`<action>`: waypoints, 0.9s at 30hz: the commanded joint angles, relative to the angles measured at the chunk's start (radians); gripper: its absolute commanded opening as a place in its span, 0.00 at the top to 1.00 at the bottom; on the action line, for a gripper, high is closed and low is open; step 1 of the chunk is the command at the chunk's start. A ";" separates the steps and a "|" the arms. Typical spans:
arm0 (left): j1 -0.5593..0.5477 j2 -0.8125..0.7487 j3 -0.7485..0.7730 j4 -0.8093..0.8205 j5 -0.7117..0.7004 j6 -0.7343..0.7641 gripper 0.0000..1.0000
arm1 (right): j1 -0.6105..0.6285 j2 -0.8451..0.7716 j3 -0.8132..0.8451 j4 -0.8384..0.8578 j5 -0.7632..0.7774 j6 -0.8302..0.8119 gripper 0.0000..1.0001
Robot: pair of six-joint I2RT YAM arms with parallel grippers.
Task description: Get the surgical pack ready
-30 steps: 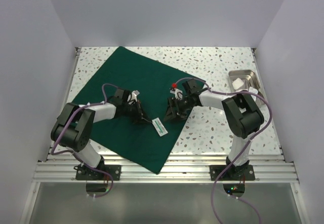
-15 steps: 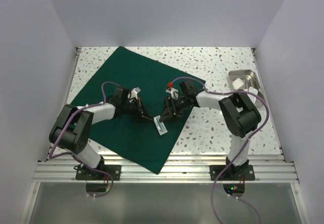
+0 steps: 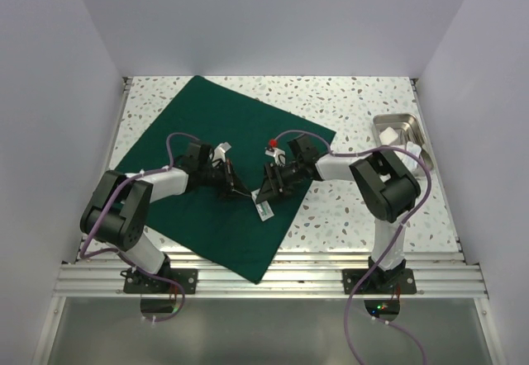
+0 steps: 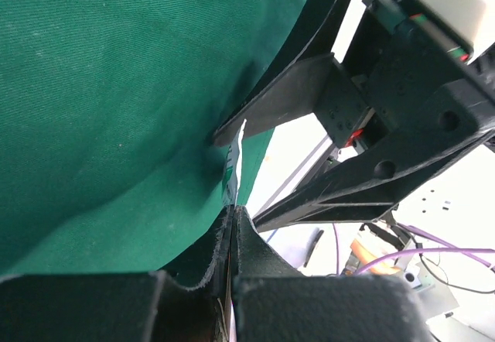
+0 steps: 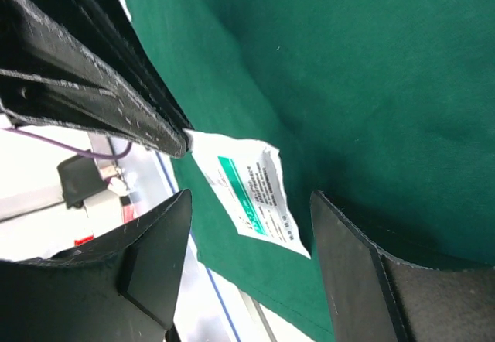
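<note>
The surgical pack is a dark green cloth drape [image 3: 207,125] spread flat across the left and middle of the table. It fills part of the left wrist view [image 4: 116,87] and much of the right wrist view [image 5: 371,71]. A small white packet [image 3: 264,209] with green print lies near its right front edge. My left gripper [image 3: 240,191] is shut on one corner of the packet [image 4: 230,168]. My right gripper [image 3: 269,188] is open, with one finger on each side of the packet [image 5: 251,191] and neither touching it.
A shiny steel tray [image 3: 388,123] stands at the right edge of the table with a white item [image 3: 407,136] in it. Speckled tabletop [image 3: 355,101] lies between the drape and the tray. White walls close in the back and sides.
My left gripper has stayed shut on the packet's corner. My right gripper has moved left until its open fingers sit on either side of the packet.
</note>
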 commanded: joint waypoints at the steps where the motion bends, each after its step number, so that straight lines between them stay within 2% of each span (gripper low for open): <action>1: -0.004 -0.017 0.025 0.041 0.031 0.030 1.00 | 0.015 -0.002 -0.033 0.108 -0.057 0.024 0.34; 8: -0.004 0.009 0.038 0.059 0.043 0.036 1.00 | 0.021 -0.025 -0.103 0.218 -0.097 0.066 0.39; 13: -0.002 0.035 0.054 0.052 0.054 0.055 1.00 | 0.021 -0.027 -0.119 0.261 -0.100 0.095 0.57; 18: 0.000 0.059 0.091 0.019 0.066 0.087 0.99 | 0.020 -0.037 -0.096 0.213 -0.077 0.087 0.72; 20: 0.006 0.064 0.113 0.010 0.060 0.108 0.89 | 0.018 -0.044 -0.077 0.186 -0.067 0.081 0.77; 21: 0.012 0.064 0.123 -0.038 0.058 0.116 0.78 | 0.021 -0.045 -0.073 0.177 -0.063 0.078 0.77; 22: 0.018 0.061 0.132 -0.047 0.054 0.127 0.72 | 0.020 -0.048 -0.063 0.168 -0.055 0.078 0.78; 24: 0.055 0.052 0.152 -0.068 0.049 0.139 0.58 | 0.017 -0.059 -0.045 0.134 -0.029 0.075 0.83; 26: 0.104 0.041 0.178 -0.099 0.032 0.164 0.49 | 0.015 -0.059 -0.028 0.093 -0.017 0.072 0.87; 27: 0.121 0.035 0.187 -0.114 0.023 0.174 0.41 | 0.014 -0.056 -0.017 0.071 -0.006 0.069 0.88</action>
